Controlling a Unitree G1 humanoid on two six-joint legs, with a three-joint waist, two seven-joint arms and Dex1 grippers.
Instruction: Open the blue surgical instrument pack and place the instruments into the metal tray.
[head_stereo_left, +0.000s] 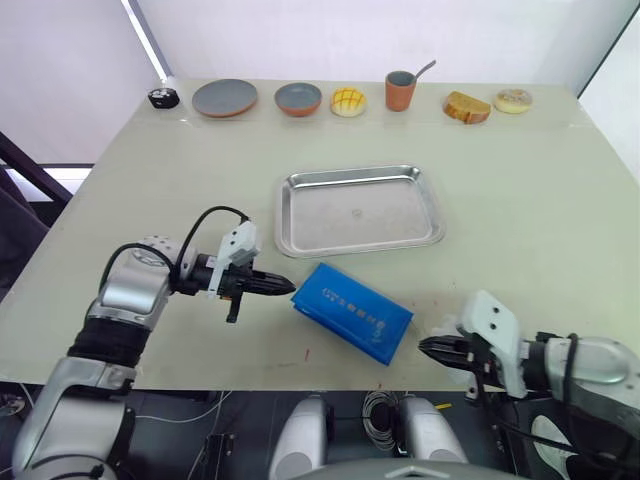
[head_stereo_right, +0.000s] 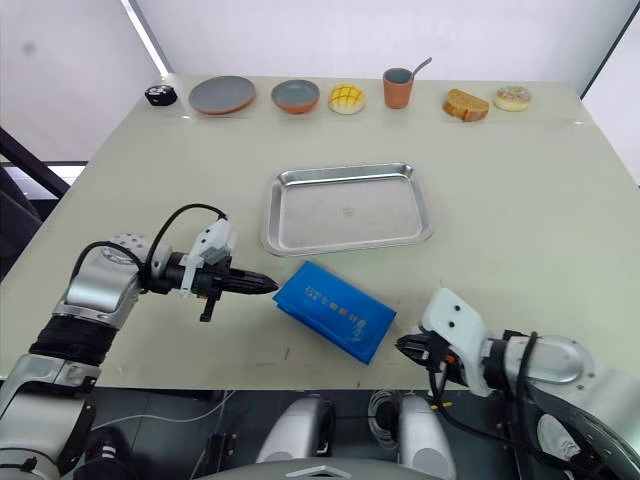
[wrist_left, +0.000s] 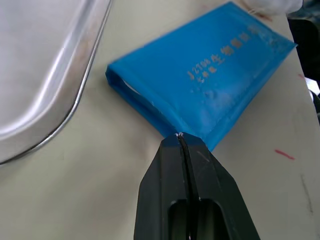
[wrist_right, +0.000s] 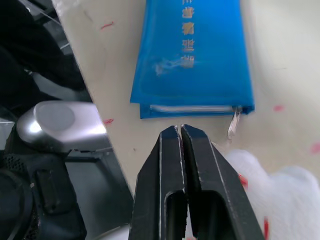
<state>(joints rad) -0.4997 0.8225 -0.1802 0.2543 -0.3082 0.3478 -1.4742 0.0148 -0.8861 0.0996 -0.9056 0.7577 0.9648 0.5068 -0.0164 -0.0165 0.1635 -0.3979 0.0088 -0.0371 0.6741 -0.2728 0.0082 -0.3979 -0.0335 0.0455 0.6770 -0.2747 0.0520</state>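
Observation:
The blue surgical instrument pack (head_stereo_left: 352, 312) lies closed and flat on the table, near the front edge. Just behind it sits the metal tray (head_stereo_left: 300, 190), with nothing in it. My left gripper (head_stereo_left: 288, 288) is shut, its tips at the pack's left corner (wrist_left: 165, 127). My right gripper (head_stereo_left: 425, 347) is also shut and holds nothing. It points at the pack's right end (wrist_right: 192, 107) from a small gap away. The instruments are out of view.
A white plush thing (head_stereo_left: 446, 324) lies beside my right gripper. Along the far edge stand a grey plate (head_stereo_left: 225, 97), a bowl (head_stereo_left: 298, 98), a bun (head_stereo_left: 348, 101), a cup with a spoon (head_stereo_left: 400, 90), bread (head_stereo_left: 467, 107) and a doughnut (head_stereo_left: 513, 100).

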